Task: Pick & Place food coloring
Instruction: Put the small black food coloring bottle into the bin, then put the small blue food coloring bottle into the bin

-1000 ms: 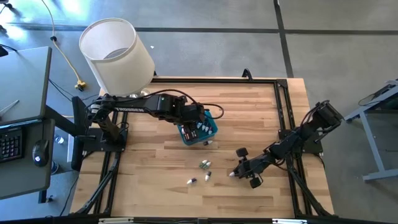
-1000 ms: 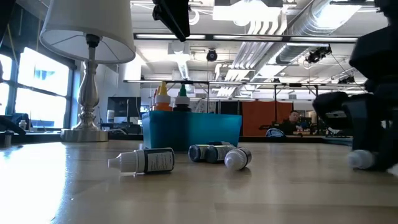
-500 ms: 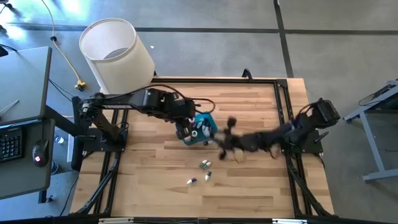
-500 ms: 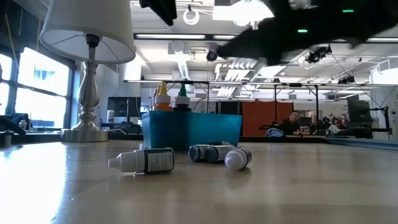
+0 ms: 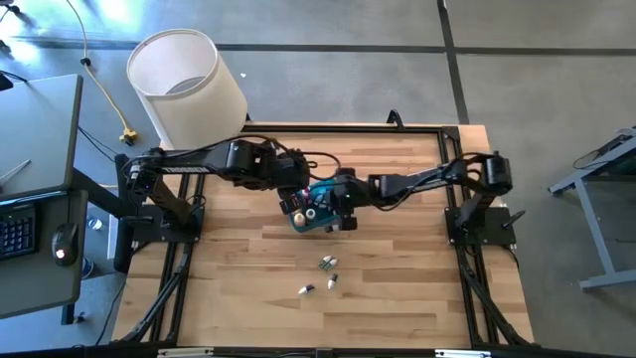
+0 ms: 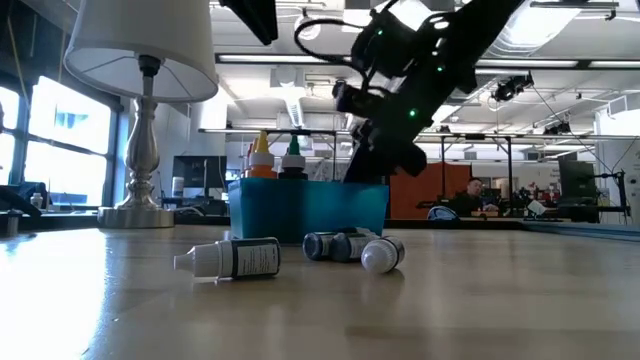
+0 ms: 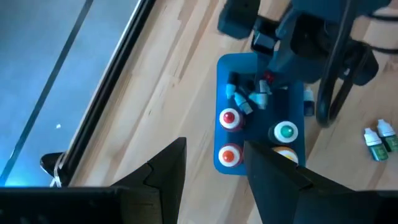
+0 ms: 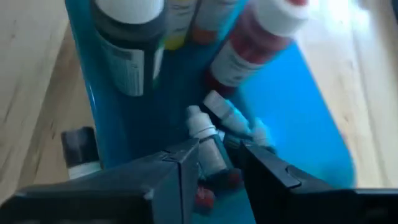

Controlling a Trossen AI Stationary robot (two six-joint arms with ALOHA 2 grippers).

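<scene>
Two grippers at work over one blue bin (image 5: 316, 211). Right gripper (image 8: 217, 165): reaching down into the bin, fingers narrowly parted with a small white-capped bottle (image 8: 205, 134) showing in the gap; whether they grip it or stand free cannot be told. Just past its fingertips lie more small bottles (image 7: 249, 99) loose on the bin floor, and beyond those stand taller bottles, one dark with a white cap (image 8: 127, 43), one red (image 8: 249, 43). Left gripper (image 7: 214, 168): hovering above the near end of the same bin, fingers moderately apart, holding nothing, directly over the upright capped bottles (image 7: 228, 118). Outside the bin, on the wooden table (image 5: 248, 288), lie several more small bottles (image 5: 326, 264), one right against the bin near the right gripper, the others well apart from both grippers. White lamp (image 5: 189, 85) stands off behind the left arm.
</scene>
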